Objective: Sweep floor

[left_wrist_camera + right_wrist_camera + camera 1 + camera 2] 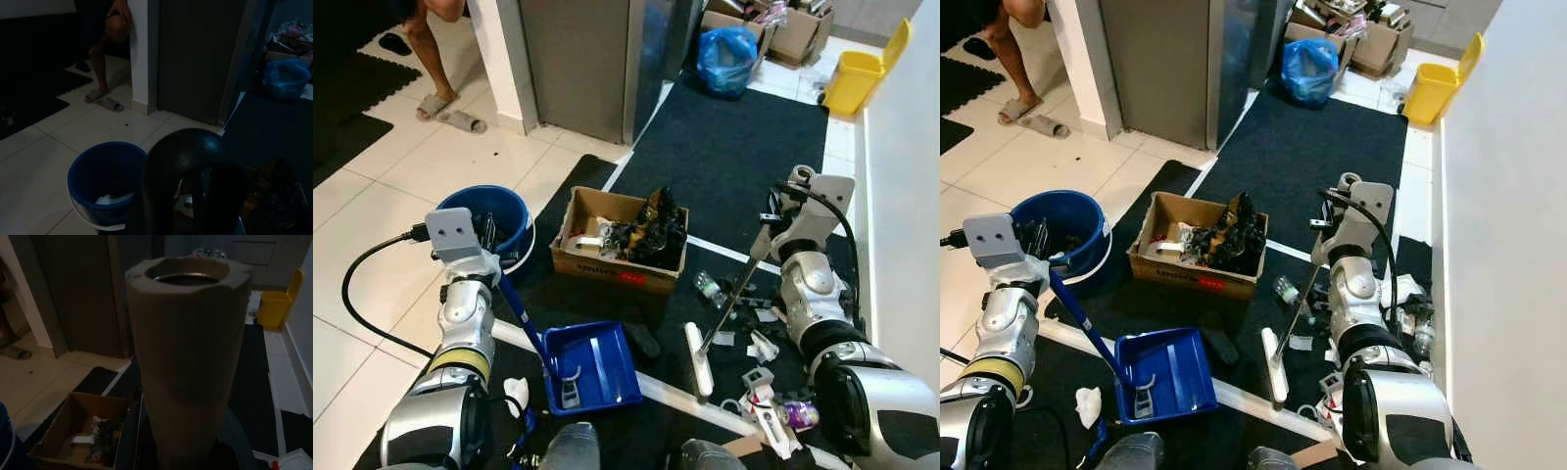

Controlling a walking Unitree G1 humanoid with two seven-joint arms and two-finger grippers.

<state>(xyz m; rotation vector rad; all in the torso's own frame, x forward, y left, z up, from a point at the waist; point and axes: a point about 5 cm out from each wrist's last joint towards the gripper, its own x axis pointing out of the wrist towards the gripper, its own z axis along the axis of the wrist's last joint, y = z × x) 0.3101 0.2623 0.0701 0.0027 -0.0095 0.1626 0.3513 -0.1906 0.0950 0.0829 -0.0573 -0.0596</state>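
Note:
My left gripper (489,272) is shut on the long handle of a blue dustpan (607,354), which rests on the dark carpet in front of me with a small scrap in its near corner. The handle's rounded dark end (186,161) looms close in the left wrist view. My right gripper (771,233) is shut on the grey broom handle (736,292). That handle slants down to a white broom head (698,357) right of the dustpan. Its hollow top end (188,347) stands close in the right wrist view. Litter (762,345), a clear bottle (710,287) and a purple can (799,413) lie around the broom.
A cardboard box (607,266) of dark clutter sits behind the dustpan, with a blue bucket (489,215) to its left. A person's legs (433,54) stand far left by a pillar. A blue bag (724,59) and yellow bin (858,83) are at the back; a white wall runs along the right.

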